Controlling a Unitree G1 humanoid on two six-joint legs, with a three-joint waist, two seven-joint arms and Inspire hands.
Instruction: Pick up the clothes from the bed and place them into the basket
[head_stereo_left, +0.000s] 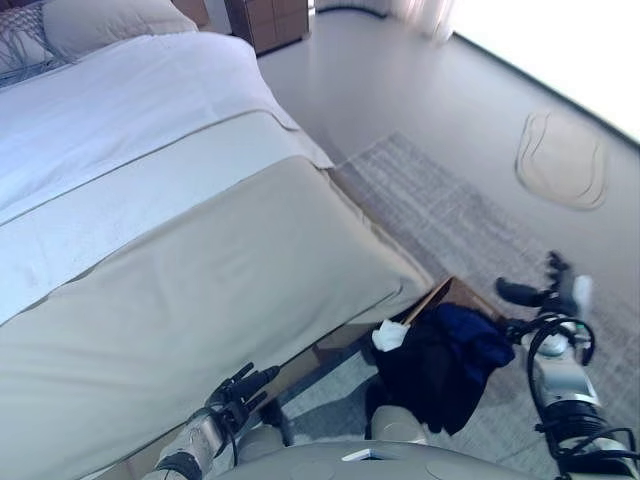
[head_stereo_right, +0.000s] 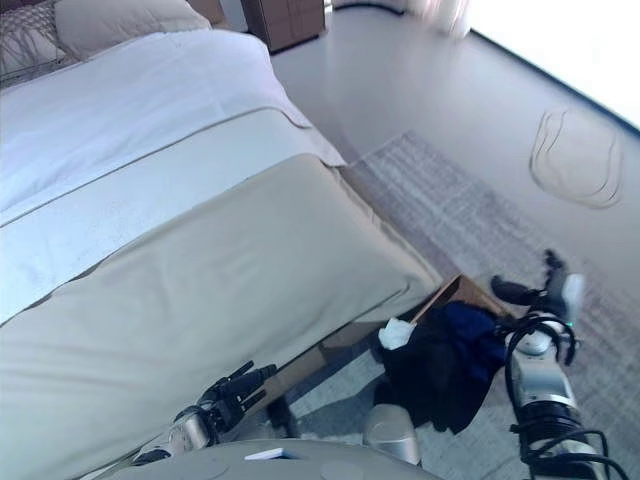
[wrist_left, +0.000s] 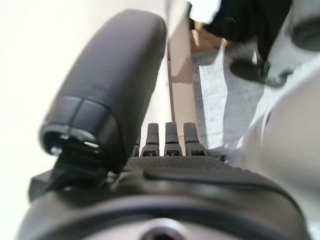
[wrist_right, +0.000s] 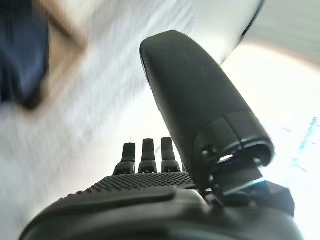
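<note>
1. Bedroom: bed (head_stereo_left: 180, 250) fills the left and centre of the frame; no clothes visible on its cover.
2. Rug (head_stereo_left: 450, 220), right of centre, runs under the basket.
3. Basket (head_stereo_left: 447, 292), lower right, at the bed's foot corner.
4. Clothes (head_stereo_left: 450, 365): dark heap in and over the basket, white piece (head_stereo_left: 390, 336) at its left edge.
5. Right hand (head_stereo_left: 545, 293): lower right, just beside the clothes, fingers straight, empty; the nearer hand.
6. Left hand (head_stereo_left: 240, 392): bottom centre-left, at the bed's edge, fingers straight, empty; clothes lie to its right.
</note>
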